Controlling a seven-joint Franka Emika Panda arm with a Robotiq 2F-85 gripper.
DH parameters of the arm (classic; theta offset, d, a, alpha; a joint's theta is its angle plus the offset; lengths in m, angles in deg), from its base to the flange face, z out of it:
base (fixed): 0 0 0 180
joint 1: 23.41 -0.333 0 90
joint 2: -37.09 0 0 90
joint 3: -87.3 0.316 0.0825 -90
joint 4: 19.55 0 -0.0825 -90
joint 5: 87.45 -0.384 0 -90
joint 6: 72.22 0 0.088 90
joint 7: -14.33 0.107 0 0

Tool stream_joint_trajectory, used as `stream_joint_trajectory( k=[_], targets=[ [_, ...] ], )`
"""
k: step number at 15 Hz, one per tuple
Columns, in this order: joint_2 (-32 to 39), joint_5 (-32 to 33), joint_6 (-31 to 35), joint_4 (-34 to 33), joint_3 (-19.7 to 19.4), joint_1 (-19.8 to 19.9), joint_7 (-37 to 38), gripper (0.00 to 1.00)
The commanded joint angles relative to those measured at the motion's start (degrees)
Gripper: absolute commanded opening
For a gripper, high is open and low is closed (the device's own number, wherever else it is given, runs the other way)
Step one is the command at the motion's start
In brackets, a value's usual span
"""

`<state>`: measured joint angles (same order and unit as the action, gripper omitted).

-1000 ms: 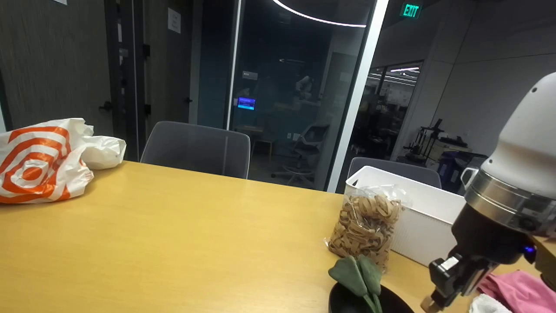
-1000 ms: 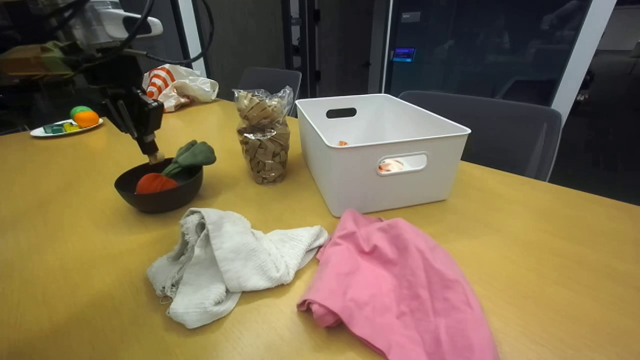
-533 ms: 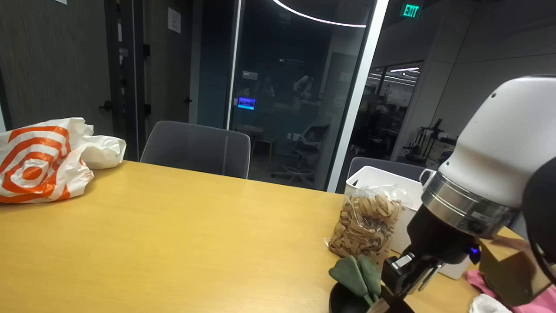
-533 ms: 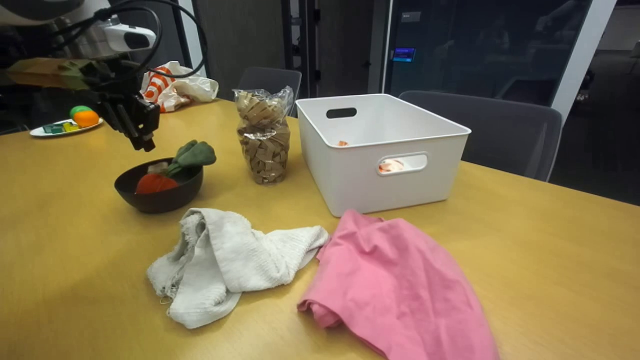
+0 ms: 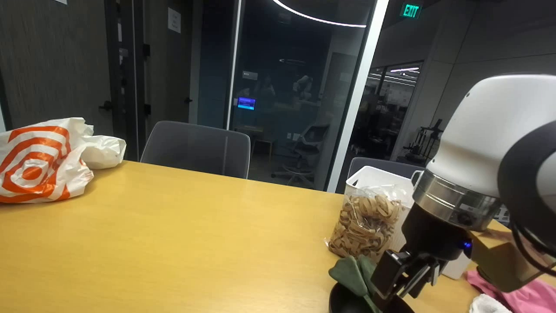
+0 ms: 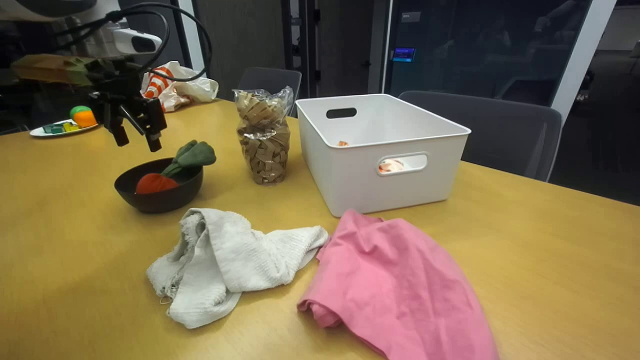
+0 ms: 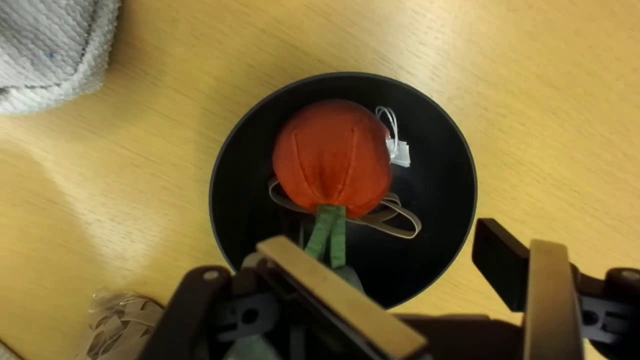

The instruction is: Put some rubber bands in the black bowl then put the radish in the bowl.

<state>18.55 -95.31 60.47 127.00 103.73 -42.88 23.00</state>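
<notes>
Up over the black bowl point(image 6: 161, 202), radish point(image 6: 156, 184) inside, the gripper point(image 6: 139, 144) just hangs there nose-down, fingers spread pretty wide.

Inside the black bowl point(image 7: 436, 205), the radish point(image 7: 332, 155) covers the middle of the rubber bands point(image 7: 372, 218), so their number is unclear (as is whether the white tag point(image 7: 400, 153) beside the radish bears print), and the claw point(image 7: 435, 275) blocks most of the green leaves point(image 7: 352, 277). On the worktop point(image 7: 540, 125), the pale towel point(image 7: 47, 55) at the bowl's upper left and the clear bag point(image 7: 122, 327) at its lower left run off the wrist view. In an exterior view, the green and yellow pieces point(image 6: 55, 129) beyond the bowl are too small to name, and the white bin point(image 6: 350, 185) right of it mostly hides its contents point(image 6: 391, 165).
</notes>
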Motion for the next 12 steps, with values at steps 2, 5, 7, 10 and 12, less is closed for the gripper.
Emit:
stream_joint_trajectory(
  k=[2, 5, 7, 10, 12],
  targets=[
    [-1.33, -0.79, -11.95, -5.31, 0.00, 0.52, 0.59, 1.00],
    [-0.99, -2.43, -21.82, -8.97, -0.82, 0.92, 0.02, 1.00],
    [-0.86, -4.66, -26.70, -10.79, -1.89, 1.23, -1.26, 1.00],
    [-0.82, -2.75, -23.02, -8.49, -0.40, 1.58, -0.08, 1.00],
    [-0.62, -2.73, -22.97, -8.18, -0.27, 1.55, -0.07, 1.00]
  ],
)
